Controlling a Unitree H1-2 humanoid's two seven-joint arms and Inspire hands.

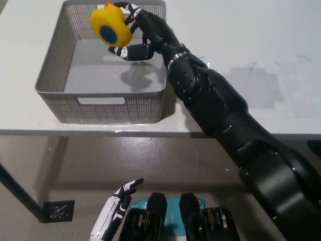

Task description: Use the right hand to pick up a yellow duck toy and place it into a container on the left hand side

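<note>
Table [241,30]: white top, the widest thing under my right arm; no writing on it that I can read.

Container [55,65]: grey perforated basket with cut-out handles, directly beneath my right hand and open at the top. Its floor looks bare. No label or brand legible.

Right hand [136,31]: black, reached across to the left, fingers spread open, coming off the toy at its right side and underside. It is releasing the toy.

Yellow duck toy [108,26]: in the air at the fingertips, above the container's far half, not touching the walls. I see a yellow body with a dark blue round patch facing the camera; no text readable. I judge it light, hollow and slightly squashy, smooth enough to slip, not fragile. Best held across the round body.

Left hand [114,213]: white, resting low, well below and nearer me than the working hand, fingers loosely spread, empty.
</note>
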